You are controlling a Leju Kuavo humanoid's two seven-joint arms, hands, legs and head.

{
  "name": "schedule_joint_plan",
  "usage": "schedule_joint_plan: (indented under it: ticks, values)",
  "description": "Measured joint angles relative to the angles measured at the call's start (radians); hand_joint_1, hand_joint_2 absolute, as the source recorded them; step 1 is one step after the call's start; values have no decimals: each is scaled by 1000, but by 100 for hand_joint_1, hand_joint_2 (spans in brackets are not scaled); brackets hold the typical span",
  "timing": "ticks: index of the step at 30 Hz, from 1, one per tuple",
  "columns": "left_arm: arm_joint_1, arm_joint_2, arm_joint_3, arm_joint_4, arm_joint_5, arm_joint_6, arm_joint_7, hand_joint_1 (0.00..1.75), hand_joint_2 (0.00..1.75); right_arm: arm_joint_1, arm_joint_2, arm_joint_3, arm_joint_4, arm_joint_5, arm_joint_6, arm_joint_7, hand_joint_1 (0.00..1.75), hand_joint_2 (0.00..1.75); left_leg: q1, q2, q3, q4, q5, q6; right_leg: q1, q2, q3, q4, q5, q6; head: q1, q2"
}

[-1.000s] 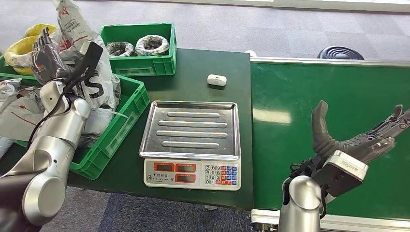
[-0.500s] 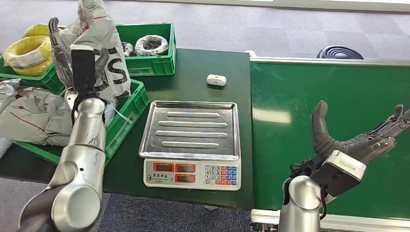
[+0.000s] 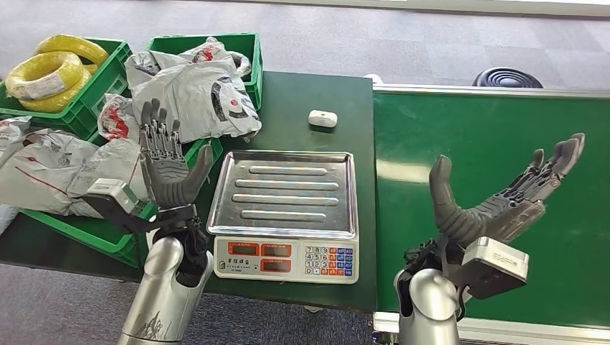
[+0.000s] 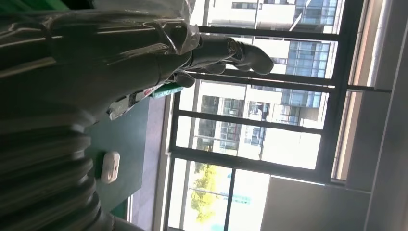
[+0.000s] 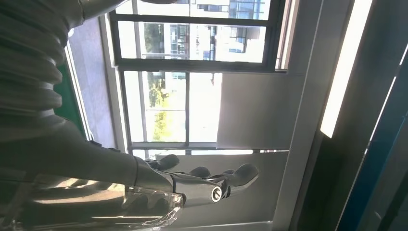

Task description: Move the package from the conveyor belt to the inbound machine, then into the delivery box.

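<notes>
A grey-and-white plastic package (image 3: 194, 90) lies slumped across the rims of two green crates at the table's back left. My left hand (image 3: 170, 167) stands open, fingers spread upward, just left of the scale's steel tray (image 3: 284, 188) and in front of that package, holding nothing. In the left wrist view the left hand (image 4: 211, 53) is bare against windows. My right hand (image 3: 503, 198) is open, palm up, over the bare green conveyor belt (image 3: 503, 122). The right hand (image 5: 202, 180) holds nothing. The near delivery crate (image 3: 79, 226) contains other grey packages (image 3: 50, 169).
The scale's keypad and displays (image 3: 288, 257) face the table's front edge. A small white device (image 3: 322, 118) lies behind the tray. Yellow cable coils (image 3: 50, 68) fill a far-left crate. A black round object (image 3: 506, 77) sits beyond the belt.
My left arm has moved from over the crates to beside the scale, its hand now empty. The package it held up now lies across the crates. My right hand shifted slightly.
</notes>
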State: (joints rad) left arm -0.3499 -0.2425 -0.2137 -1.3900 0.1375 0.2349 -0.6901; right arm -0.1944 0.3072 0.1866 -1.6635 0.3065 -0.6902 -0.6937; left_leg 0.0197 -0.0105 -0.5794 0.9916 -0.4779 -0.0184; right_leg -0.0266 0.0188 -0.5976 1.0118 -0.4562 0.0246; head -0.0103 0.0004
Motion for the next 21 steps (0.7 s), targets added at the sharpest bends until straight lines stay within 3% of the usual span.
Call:
schedule_joint_plan:
  ticks: [9, 21]
  values:
    - [52, 4, -112, -57, 19, 6, -1, 0, 175, 0, -11, 69, 26, 4, 9, 0, 0, 175, 0, 0, 0, 0, 0, 0, 0, 0, 0, 0, 0, 0, 0, 0]
    - [62, 9, -140, -67, 20, -4, -1, 0, 175, -1, -15, 88, 34, 4, 22, 2, 0, 175, 0, 0, 0, 0, 0, 0, 0, 0, 0, 0, 0, 0, 0, 0]
